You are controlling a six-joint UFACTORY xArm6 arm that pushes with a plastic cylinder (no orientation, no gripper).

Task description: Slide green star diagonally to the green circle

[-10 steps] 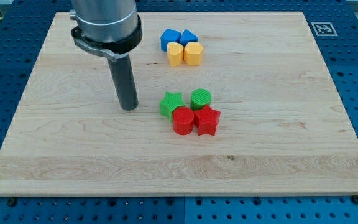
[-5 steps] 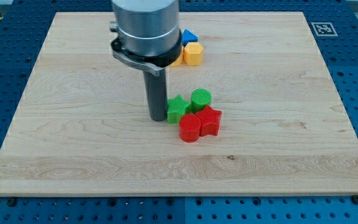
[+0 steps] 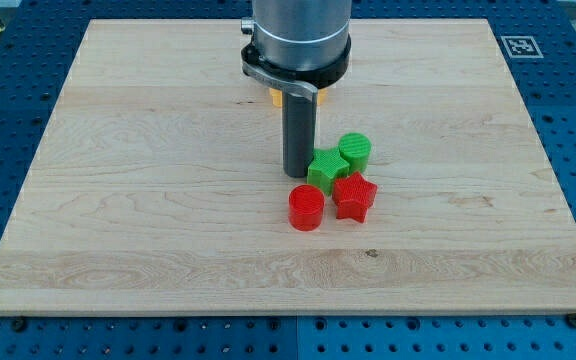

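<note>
The green star (image 3: 326, 168) lies near the board's middle, touching the green circle (image 3: 355, 151) at its upper right. My tip (image 3: 297, 176) stands right against the star's left side. The red star (image 3: 354, 196) sits just below the green star, touching it. The red circle (image 3: 306, 208) lies at the lower left of the group, a little apart from the red star.
The arm's grey body (image 3: 297, 40) hides most of the blue and yellow blocks near the view's top; only a bit of yellow (image 3: 277, 97) shows. The wooden board (image 3: 118, 220) lies on a blue pegboard table, with a marker tag (image 3: 518, 45) at its top right corner.
My tip has moved to the right, pushing the green star, green circle and red star rightward. The red circle has dropped away from the cluster and stays lower left.
</note>
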